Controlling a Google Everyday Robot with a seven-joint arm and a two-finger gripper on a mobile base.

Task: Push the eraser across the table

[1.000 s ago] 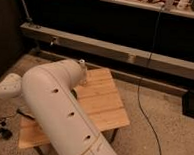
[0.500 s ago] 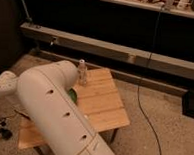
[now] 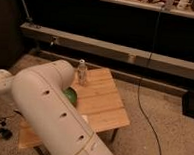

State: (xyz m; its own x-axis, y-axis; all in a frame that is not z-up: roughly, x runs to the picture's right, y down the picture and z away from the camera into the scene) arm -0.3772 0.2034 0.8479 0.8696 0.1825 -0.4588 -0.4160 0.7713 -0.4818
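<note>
The table (image 3: 101, 105) is small and low, with a light wooden plank top, and it stands in the middle of the view. The eraser does not show in this view. A small clear bottle (image 3: 82, 71) stands upright near the table's far edge. Beside it, a round green object (image 3: 70, 96) lies on the planks, half hidden by my big white arm (image 3: 53, 114). That arm fills the lower left and covers the table's left half. My gripper is out of view behind the arm and is shut.
A long grey ledge (image 3: 117, 53) runs along the dark wall behind the table. A black cable (image 3: 143, 110) trails down across the speckled floor on the right. A dark box (image 3: 192, 104) sits at the right edge.
The arm has swung left off the table's far edge, uncovering the upright bottle and more of the green object. The table has not moved.
</note>
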